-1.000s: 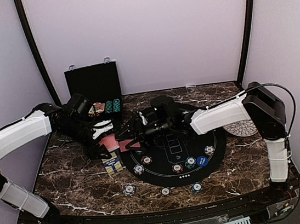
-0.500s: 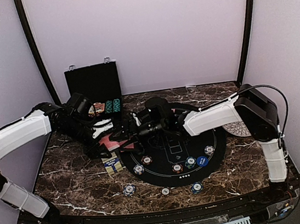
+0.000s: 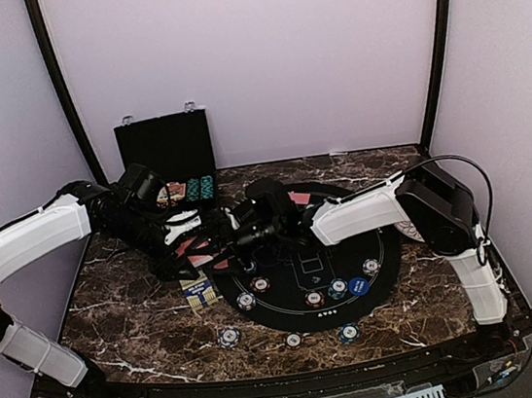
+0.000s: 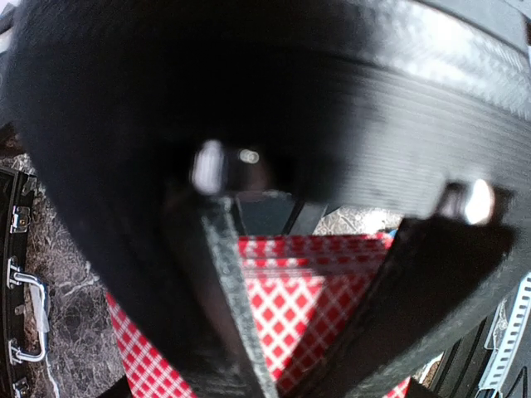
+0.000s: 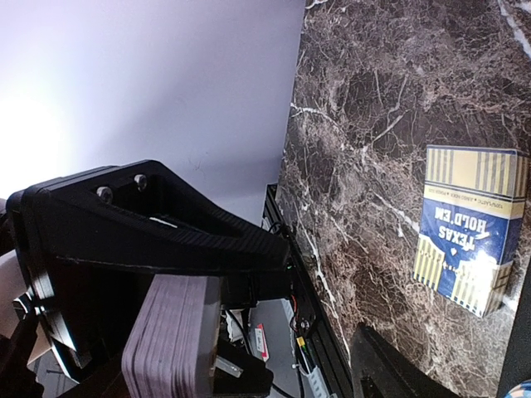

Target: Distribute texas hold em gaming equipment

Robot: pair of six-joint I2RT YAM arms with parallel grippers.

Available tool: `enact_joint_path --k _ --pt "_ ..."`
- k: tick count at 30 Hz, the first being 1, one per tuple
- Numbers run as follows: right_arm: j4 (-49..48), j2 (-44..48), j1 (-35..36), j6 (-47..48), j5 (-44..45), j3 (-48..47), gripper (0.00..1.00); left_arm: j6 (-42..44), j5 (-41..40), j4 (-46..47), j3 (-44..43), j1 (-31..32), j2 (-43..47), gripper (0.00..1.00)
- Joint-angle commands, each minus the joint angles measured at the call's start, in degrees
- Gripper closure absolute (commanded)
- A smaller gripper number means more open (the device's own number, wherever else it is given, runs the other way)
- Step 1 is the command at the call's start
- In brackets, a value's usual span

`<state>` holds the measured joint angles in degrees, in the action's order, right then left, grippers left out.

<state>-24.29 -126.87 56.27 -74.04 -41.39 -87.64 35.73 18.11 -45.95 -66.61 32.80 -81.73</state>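
While the left pincer [image 3: 189,237] is clamping the red deck [image 3: 195,252] in the top view, the right pincer [image 3: 227,241] is hanging open just right of that deck, holding nothing that I can see. Box [image 3: 198,292] is lying on the marble just near-side of both pincers. Mat [image 3: 293,254] is lying under the right arm, with chips [image 3: 260,284] and a blue disc [image 3: 358,286] sitting near-side and right of the right pincer. Three more chips are sitting off the mat, well toward the bases. One red card [image 3: 297,198] is lying on the mat behind the right arm. Case [image 3: 166,151] is standing open behind the left pincer.

Left wrist: the fingers [image 4: 235,282] are gripping the deck [image 4: 319,286] between them, with the red-check backs facing the camera.

Right wrist: the deck [image 5: 170,340] is showing edge-on in the left pincer, left of the right pincer's one visible finger [image 5: 390,373]. Nothing is touching that finger. The box [image 5: 469,228] is lying flat just above it in frame.
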Motion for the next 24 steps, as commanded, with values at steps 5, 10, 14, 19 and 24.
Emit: enact_joint_path --k 5,10,14,19,24 --pt "-0.93 0.25 -0.77 -0.08 0.49 0.52 0.27 -0.06 0.91 -0.58 -1.79 0.41 0.82 1.00" --pt "1.63 2.54 -1.97 2.33 1.74 3.74 0.32 0.20 0.59 -0.86 -1.90 0.42 0.84 1.00" --pt "2.59 3.82 -2.51 3.28 1.41 5.69 0.39 0.23 0.59 -0.89 -2.10 0.42 0.67 1.00" --pt "3.40 5.40 -2.74 4.32 1.39 7.18 0.43 0.14 0.49 -0.98 -2.13 0.43 0.52 1.00" --pt "3.68 6.91 -3.33 4.78 1.35 7.82 0.47 0.18 0.41 -0.92 -1.96 0.42 0.43 1.00"
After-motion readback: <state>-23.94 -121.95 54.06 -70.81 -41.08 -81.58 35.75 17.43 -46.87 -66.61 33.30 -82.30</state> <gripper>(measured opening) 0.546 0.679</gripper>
